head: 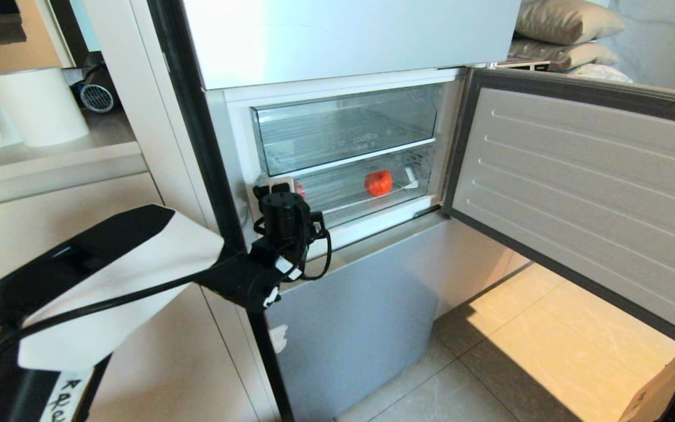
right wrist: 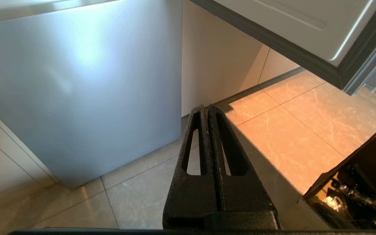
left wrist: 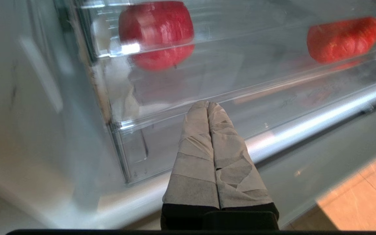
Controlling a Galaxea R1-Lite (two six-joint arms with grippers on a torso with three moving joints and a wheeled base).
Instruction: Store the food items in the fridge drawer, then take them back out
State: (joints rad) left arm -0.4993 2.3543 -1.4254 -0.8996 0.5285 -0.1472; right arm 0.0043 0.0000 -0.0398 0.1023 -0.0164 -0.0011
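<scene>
I count two red food items: one point(left wrist: 156, 34) at the drawer's left end, one point(left wrist: 343, 39) farther right. Two clear drawers sit stacked before me: the lettered one point(head: 343, 126) above and the plain fridge drawer point(head: 361, 193) below. One open fridge door point(head: 583, 193), two pillows point(head: 566, 35).

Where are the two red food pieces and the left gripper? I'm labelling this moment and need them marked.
Left-hand red food piece point(left wrist: 156, 34), left wrist view, on its rounded front.
Right-hand red food piece point(head: 378, 182), head view, on its middle.
Left gripper point(left wrist: 207, 105), left wrist view, at the closed fingers' tips.
</scene>
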